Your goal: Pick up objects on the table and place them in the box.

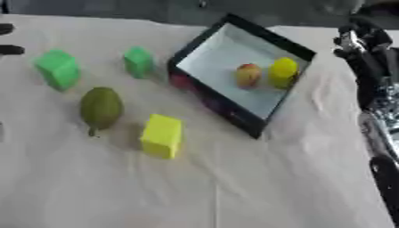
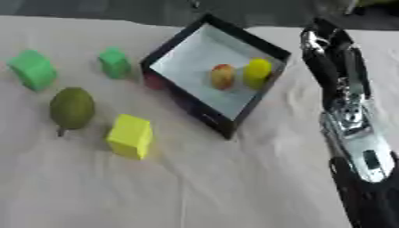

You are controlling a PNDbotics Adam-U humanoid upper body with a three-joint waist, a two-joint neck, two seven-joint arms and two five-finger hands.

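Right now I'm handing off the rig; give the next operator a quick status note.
Right hand: raised beside the box, its grasp unclear. Left hand: only dark tips at the left edge, state unclear.
Done: reddish fruit and yellow fruit lie in the box.
Left on the cloth: large green block, small green block, green pear, yellow block.
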